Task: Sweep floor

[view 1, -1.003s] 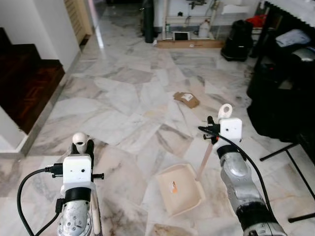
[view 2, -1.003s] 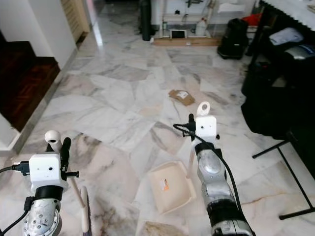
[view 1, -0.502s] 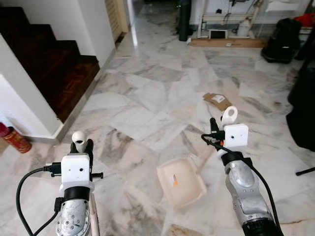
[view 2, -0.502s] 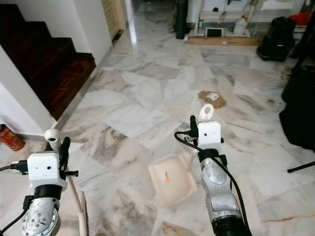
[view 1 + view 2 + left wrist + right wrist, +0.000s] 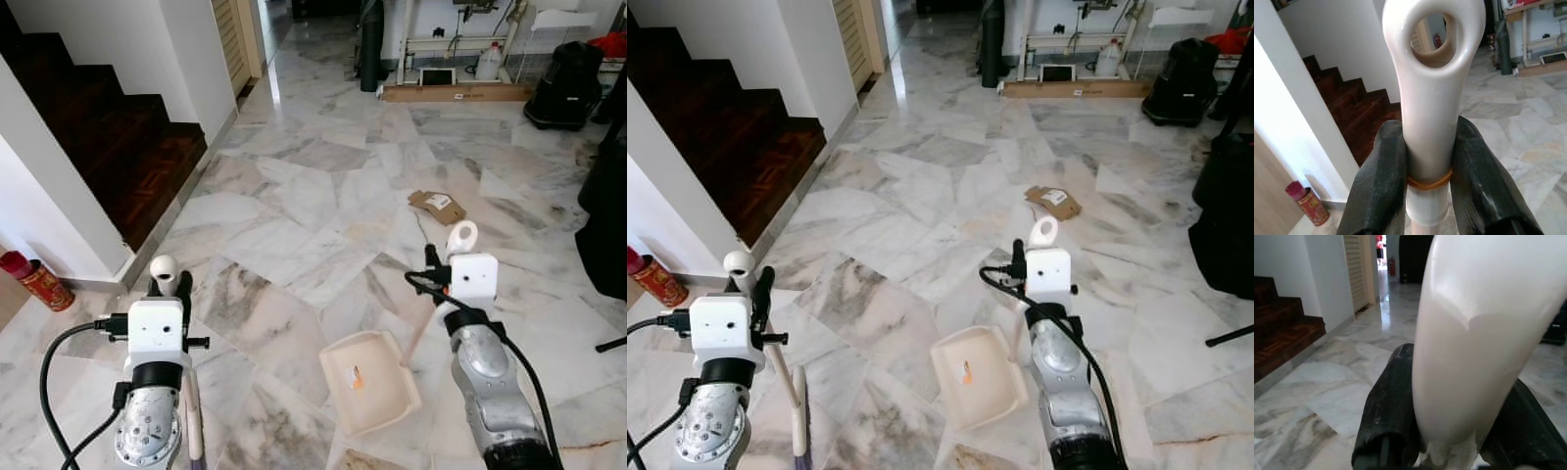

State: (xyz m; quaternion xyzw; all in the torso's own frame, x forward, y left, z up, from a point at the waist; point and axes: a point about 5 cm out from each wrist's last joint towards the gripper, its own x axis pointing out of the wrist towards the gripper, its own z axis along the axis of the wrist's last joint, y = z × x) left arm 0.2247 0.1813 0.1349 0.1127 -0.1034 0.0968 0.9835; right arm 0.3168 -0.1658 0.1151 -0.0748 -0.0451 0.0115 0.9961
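Note:
My left gripper is shut on the top of a cream broom handle, just below its hanging loop. The broom's stick and dark bristles reach the marble floor at my lower left. My right gripper is shut on the cream dustpan handle. The handle slopes down to the dustpan tray, which rests on the floor between my arms. A small orange scrap lies inside the tray. A flat brown cardboard piece lies on the floor ahead of the right gripper.
Dark wooden stairs and a white wall stand on the left, with a red canister at the wall's foot. A black bag and a long box sit at the back. Dark furniture edges the right.
The camera has swung left, bringing the red canister into view. Both grippers keep their holds, and the dustpan stays on the floor between my arms.

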